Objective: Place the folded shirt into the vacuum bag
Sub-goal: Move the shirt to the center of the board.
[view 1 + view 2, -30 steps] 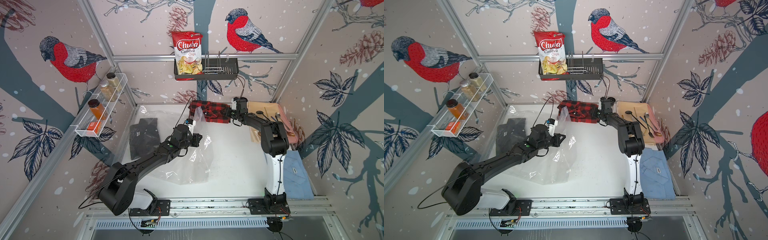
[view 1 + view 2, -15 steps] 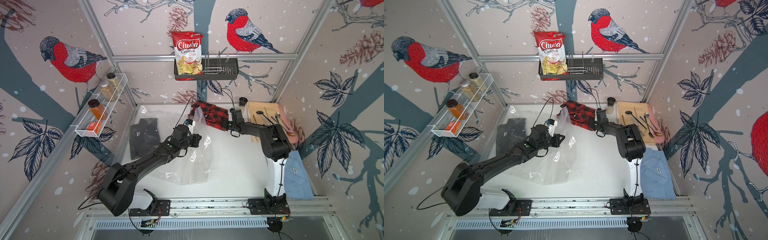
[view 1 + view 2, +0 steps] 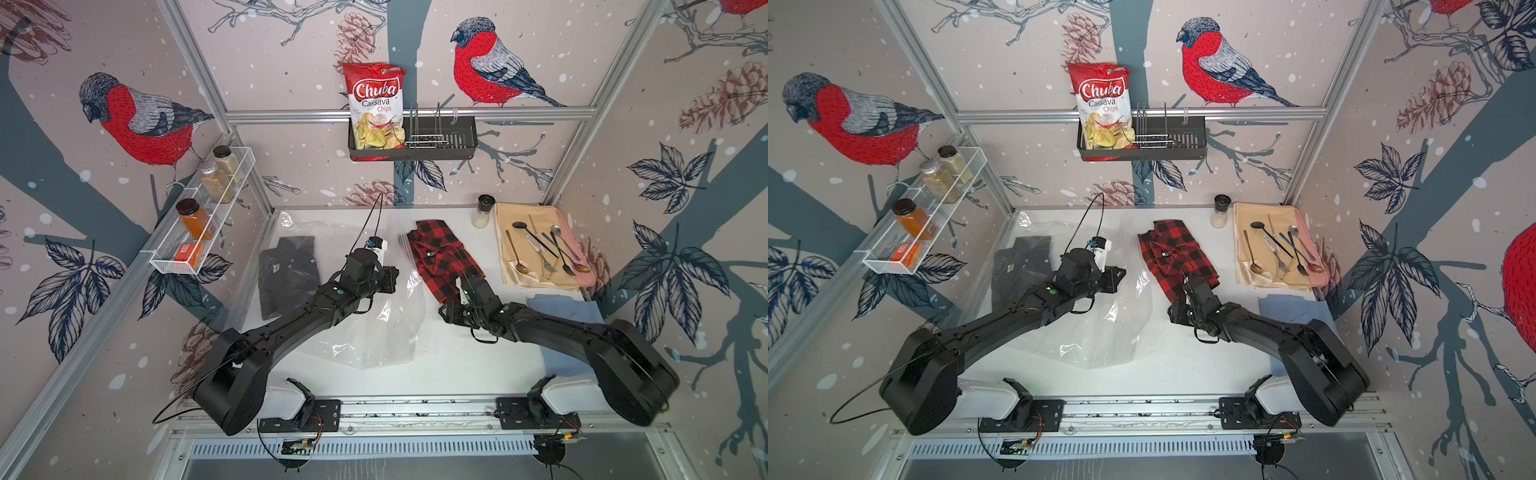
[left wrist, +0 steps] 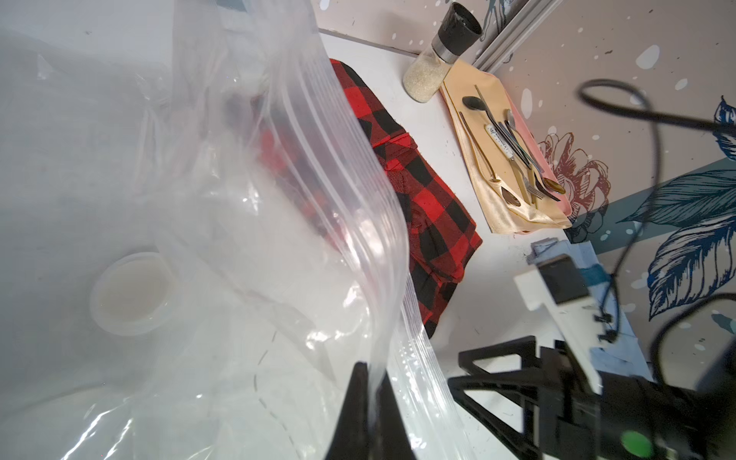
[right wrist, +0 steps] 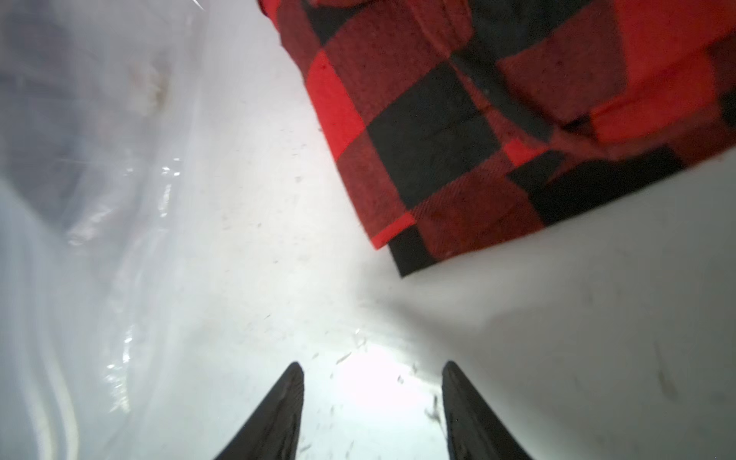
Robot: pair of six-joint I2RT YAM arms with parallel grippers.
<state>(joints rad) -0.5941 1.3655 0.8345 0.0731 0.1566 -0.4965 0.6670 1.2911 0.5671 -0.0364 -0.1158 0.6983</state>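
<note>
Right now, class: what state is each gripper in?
Left gripper: shut on the clear plastic vacuum bag.
Right gripper: open, holding nothing.

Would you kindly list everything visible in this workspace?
vacuum bag: one, clear, centre-left
plaid shirt: one, red-black, beside bag
dark shirt: one, black, left side
blue cloth: one, blue, right edge
grinder: one, black-capped, at back
beige cloth: one, beige, back right
cutlery: several, mixed, on beige cloth
chip bag: one, red, back-wall rack
spice jars: three, orange and tan, left-wall shelf
left hand: one, black, shut on vacuum bag
right hand: one, black, open, by plaid shirt
</note>
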